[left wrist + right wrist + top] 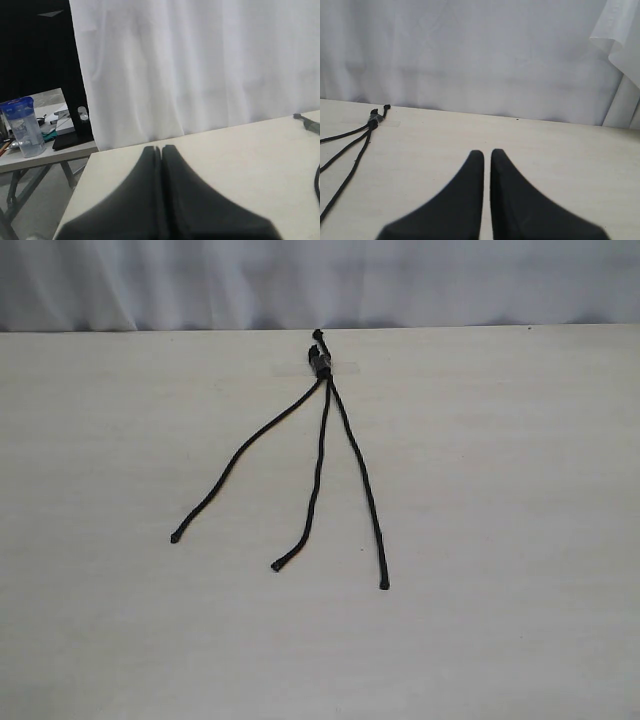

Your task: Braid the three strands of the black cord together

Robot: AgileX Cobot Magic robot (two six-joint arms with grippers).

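Note:
The black cord lies flat on the table, its bound end (320, 362) at the far edge under a strip of clear tape (345, 368). Three strands fan out toward the near side, unbraided: the left strand (238, 455), the middle strand (320, 455) and the right strand (362, 480), each with a knobby tip. Neither gripper shows in the exterior view. My left gripper (161, 148) is shut and empty, with the cord's end (300, 117) far off to its side. My right gripper (487, 152) is shut to a thin slit, holding nothing; the cord's bound end (374, 120) lies well away from it.
The pale wooden table (500, 540) ends at a white curtain (320, 280) behind. Off the table's left end the left wrist view shows another table with a plastic jug (22, 127) and clutter.

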